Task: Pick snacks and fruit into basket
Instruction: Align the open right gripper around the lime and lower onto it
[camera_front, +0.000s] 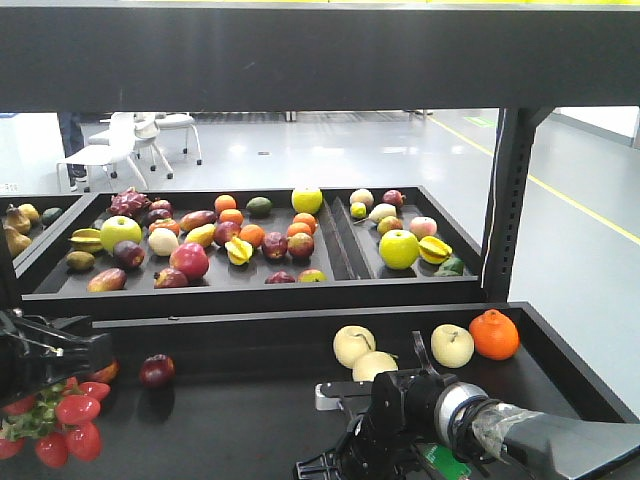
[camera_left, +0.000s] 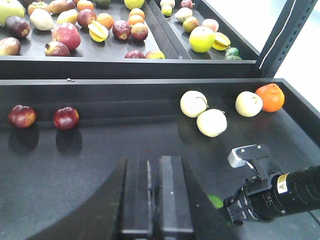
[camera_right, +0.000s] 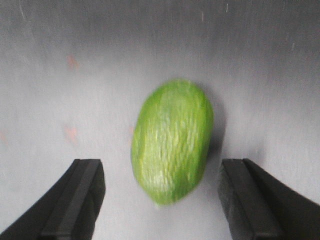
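right fingers (camera_right: 75, 200) wide apart, green fruit (camera_right: 172, 147) between them, clear of both

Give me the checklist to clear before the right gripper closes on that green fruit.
1. Right gripper open: ok, its fingers stand wide apart.
2. Green fruit between the fingers: ok.
3. Fruit centred: not ok, it sits nearer one finger than the other.
4. Fingers free of the fruit: ok, a gap shows on each side.
5. Fruit lying on the tray floor: ok, though the wrist view is blurred.
6. Left gripper out of the way: ok, shut, empty and apart from the fruit.
7. Basket ready to receive: cannot tell, no view shows it.
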